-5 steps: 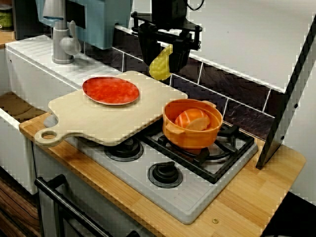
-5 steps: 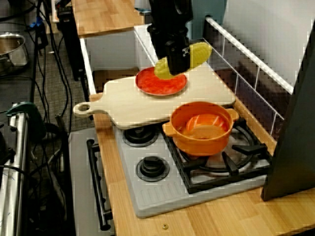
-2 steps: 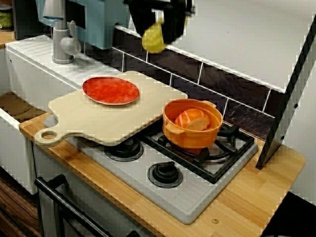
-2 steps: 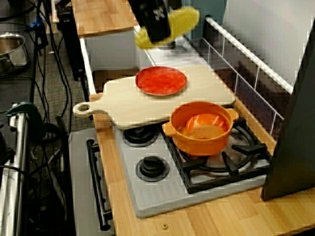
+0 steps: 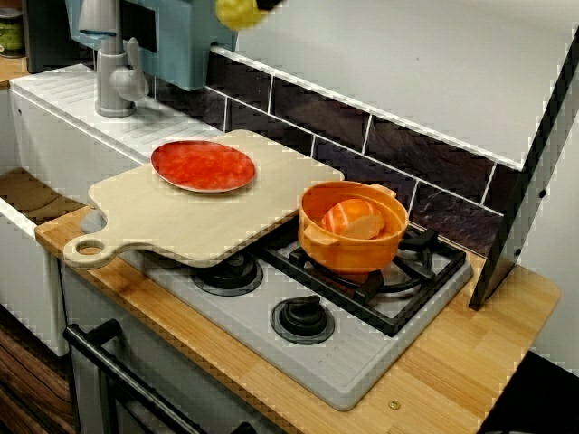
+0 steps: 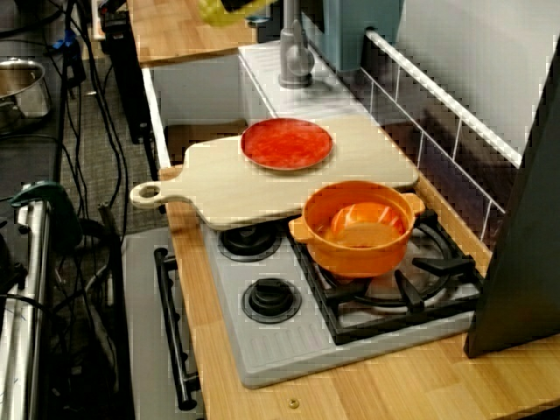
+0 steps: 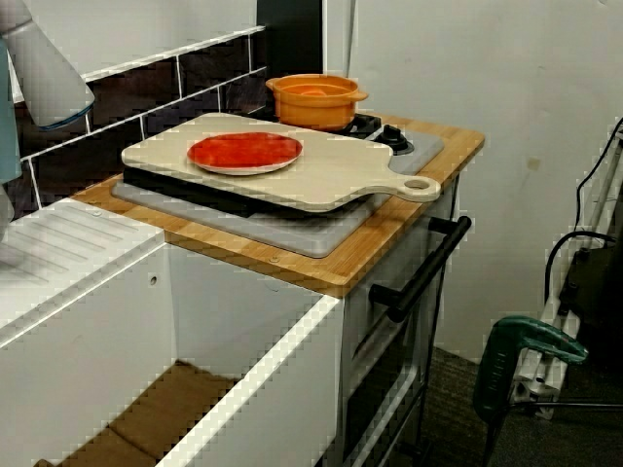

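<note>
A yellow corn cob hangs in the air at the very top of the front view, high above the back-left corner of the cutting board. Only a dark sliver of my gripper shows at that edge, shut on the cob. In the view from the stove's side the corn cob sits at the top edge, over the sink counter. A red plate lies on the board below. An orange pot with a pale orange piece of food inside stands on the right rear burner.
The cutting board overhangs the stove's left burners, handle toward the counter front. A grey faucet and a teal appliance stand behind the sink. A dark slanted panel rises at right. In the sink-side view, an open sink lies left of the stove.
The gripper with the corn cob has risen and moved left, from just above the board's back edge to nearly out of the top of both views. Plate, board and pot are unmoved.
</note>
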`<state>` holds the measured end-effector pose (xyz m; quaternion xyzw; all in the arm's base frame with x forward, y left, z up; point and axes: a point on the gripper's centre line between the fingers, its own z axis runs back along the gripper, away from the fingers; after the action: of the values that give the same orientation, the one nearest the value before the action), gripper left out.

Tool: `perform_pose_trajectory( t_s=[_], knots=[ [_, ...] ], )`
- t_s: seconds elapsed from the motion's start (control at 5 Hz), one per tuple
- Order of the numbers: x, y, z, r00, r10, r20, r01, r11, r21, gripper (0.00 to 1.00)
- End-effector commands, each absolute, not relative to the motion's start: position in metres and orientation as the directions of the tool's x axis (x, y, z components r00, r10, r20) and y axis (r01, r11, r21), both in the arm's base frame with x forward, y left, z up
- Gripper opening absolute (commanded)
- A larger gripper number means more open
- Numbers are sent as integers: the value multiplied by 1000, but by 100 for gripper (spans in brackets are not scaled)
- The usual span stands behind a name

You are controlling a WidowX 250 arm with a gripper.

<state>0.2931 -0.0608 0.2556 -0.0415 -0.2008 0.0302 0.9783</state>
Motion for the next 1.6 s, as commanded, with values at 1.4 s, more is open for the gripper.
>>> perform_pose_trajectory(
  t_s=[1.4],
  knots=[
    [322,17,127,946,51,321,-125,969,215,0]
  ],
)
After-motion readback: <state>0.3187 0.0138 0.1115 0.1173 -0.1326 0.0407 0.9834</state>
